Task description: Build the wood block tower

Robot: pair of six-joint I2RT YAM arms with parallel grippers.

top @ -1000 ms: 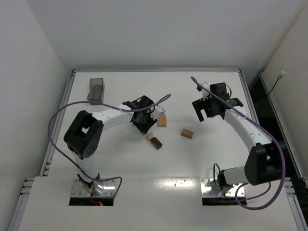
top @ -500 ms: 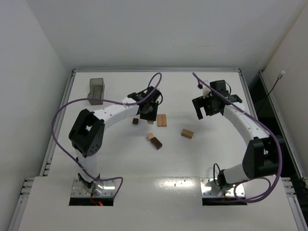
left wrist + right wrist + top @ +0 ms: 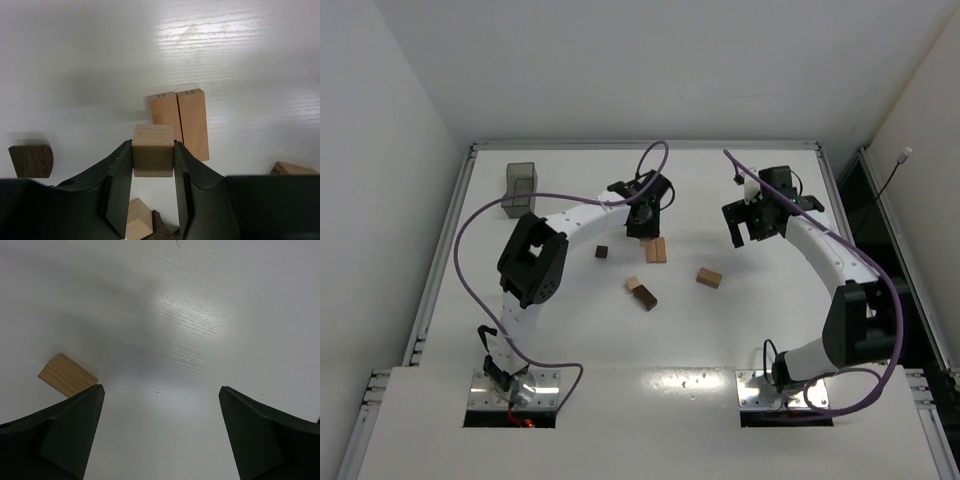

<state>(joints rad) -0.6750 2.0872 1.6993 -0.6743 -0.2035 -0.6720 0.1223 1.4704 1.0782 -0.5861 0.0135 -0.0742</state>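
My left gripper (image 3: 153, 156) is clamped on a small light tan wooden cube (image 3: 152, 145), just beside two long tan wooden blocks (image 3: 181, 122) lying side by side on the white desk (image 3: 75, 60). My right gripper (image 3: 160, 390) stands wide apart, with a flat tan wooden block (image 3: 66, 375) near one finger.

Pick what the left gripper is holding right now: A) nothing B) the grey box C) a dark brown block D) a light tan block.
D: in the left wrist view the left gripper is shut on a light tan block, its jaws pressed against the block's sides.
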